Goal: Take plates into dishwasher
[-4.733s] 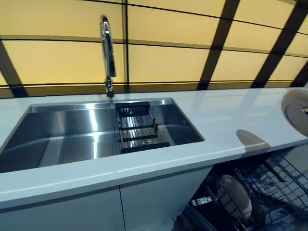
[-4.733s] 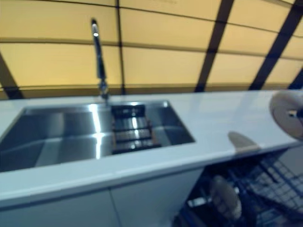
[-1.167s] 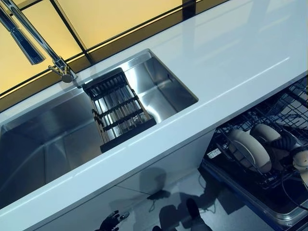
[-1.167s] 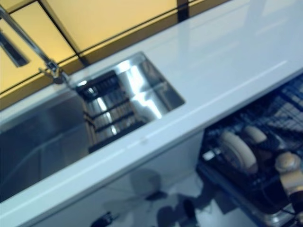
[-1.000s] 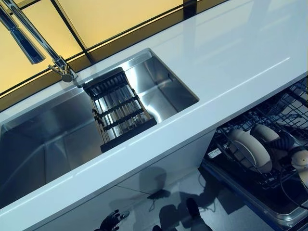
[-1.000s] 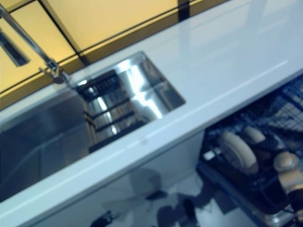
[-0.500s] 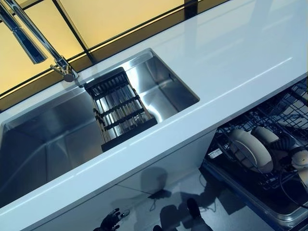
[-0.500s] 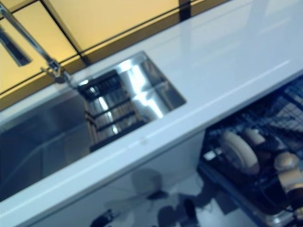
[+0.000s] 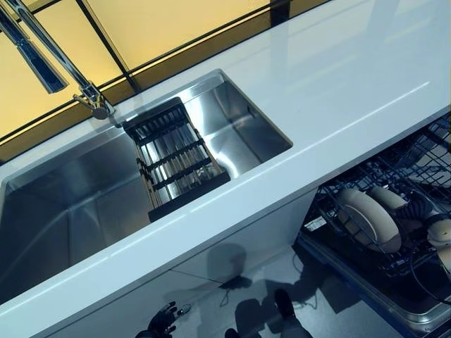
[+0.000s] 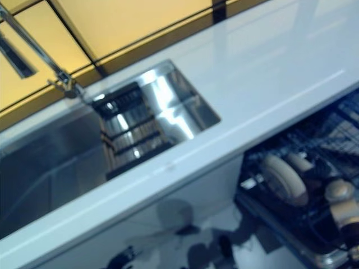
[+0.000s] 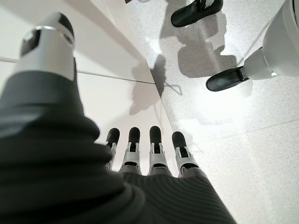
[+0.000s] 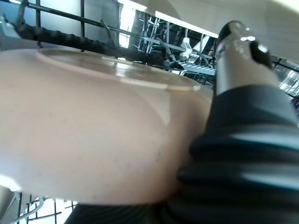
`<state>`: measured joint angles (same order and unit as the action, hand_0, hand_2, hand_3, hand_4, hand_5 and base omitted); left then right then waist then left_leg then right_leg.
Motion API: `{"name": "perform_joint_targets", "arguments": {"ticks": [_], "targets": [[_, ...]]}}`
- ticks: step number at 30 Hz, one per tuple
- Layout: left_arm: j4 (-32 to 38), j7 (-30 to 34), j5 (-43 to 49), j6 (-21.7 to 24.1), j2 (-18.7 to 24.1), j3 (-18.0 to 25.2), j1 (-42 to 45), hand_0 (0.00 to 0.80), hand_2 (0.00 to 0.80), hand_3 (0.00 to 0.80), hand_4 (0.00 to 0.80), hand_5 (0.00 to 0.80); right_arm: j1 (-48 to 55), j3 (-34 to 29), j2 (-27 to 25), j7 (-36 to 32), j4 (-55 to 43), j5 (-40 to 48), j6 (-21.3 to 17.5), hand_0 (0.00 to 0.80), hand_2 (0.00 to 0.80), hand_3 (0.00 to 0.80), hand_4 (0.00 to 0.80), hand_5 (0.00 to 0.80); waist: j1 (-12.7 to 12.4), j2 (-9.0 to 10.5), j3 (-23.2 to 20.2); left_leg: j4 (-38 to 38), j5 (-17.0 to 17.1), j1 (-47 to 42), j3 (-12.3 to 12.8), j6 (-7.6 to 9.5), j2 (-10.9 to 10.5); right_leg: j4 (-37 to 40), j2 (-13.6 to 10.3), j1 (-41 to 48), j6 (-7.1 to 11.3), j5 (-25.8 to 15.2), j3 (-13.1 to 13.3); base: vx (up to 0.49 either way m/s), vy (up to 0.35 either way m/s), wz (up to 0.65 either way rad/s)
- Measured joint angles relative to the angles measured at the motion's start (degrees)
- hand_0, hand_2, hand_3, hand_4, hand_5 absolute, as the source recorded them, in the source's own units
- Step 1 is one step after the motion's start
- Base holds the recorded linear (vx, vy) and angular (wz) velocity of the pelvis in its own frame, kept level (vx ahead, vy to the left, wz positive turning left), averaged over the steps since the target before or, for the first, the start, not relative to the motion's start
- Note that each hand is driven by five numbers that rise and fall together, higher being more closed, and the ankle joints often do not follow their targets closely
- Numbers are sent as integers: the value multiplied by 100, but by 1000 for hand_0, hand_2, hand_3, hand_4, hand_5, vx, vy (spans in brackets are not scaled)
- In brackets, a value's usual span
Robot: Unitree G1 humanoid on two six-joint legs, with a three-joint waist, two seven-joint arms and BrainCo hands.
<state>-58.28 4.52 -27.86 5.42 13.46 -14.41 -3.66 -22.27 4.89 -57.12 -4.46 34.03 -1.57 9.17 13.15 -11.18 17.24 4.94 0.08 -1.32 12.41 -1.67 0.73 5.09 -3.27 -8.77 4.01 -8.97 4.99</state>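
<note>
There are 2 beige plates standing in 1 dishwasher rack (image 9: 416, 158), the nearer plate (image 9: 366, 218) and the farther plate (image 9: 392, 200), plus 1 sink (image 9: 63, 204) holding 1 black drainer tray (image 9: 176, 158), and 1 tap (image 9: 53, 60) behind it.

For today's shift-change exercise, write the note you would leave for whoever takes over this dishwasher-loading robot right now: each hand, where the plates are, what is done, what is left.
Right hand: down in the open dishwasher rack, thumb against a beige plate that fills its wrist view; its fingers are hidden behind the plate.
Left hand: hanging low beside the white cabinet, fingers straight, holding nothing.
Plates: one beige plate stands on edge in the rack, another behind it.
Sink: only a black drainer tray, no plates.
Countertop: no plates in view.
Left: withdraw the right hand.
</note>
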Motion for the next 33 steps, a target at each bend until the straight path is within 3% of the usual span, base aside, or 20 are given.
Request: {"name": "perform_joint_targets", "arguments": {"ticks": [12, 16, 25, 33], "targets": [[-2, -8, 13, 7, 2, 176, 3, 0, 0, 0, 0, 0, 49, -236, -368, -133, -34, 18, -3, 0, 0, 0, 0, 0, 0, 212, 93, 2, -4, -76, 1, -1, 3, -23, 13, 81, -7, -6, 9, 6, -2, 0], [-21, -40, 15, 10, 19, 227, 12, 0, 0, 0, 0, 0, 156, -350, -678, -215, -40, 120, 0, 0, 0, 0, 0, 0, 12, 388, 32, 13, -6, -103, 4, -3, 8, -23, 22, 99, -9, -8, 26, 6, -6, -1], [-237, -89, 23, 18, 35, 231, 61, 0, 0, 0, 0, 0, 640, -748, -983, -396, -245, 242, 0, 0, 0, 0, 0, 0, 25, 1015, -421, 5, -28, -210, 10, -31, 41, -23, 77, 178, -20, -15, 89, 35, -14, -4], [-412, -184, 237, 17, 62, 235, 171, 0, 0, 0, 0, 0, 922, -879, -1272, -503, -255, 344, -2, 0, 0, 0, 0, 0, 42, 1228, -840, 27, -66, -308, 50, -31, 73, -4, 113, 256, -21, -12, 127, 34, -5, -3]]}}
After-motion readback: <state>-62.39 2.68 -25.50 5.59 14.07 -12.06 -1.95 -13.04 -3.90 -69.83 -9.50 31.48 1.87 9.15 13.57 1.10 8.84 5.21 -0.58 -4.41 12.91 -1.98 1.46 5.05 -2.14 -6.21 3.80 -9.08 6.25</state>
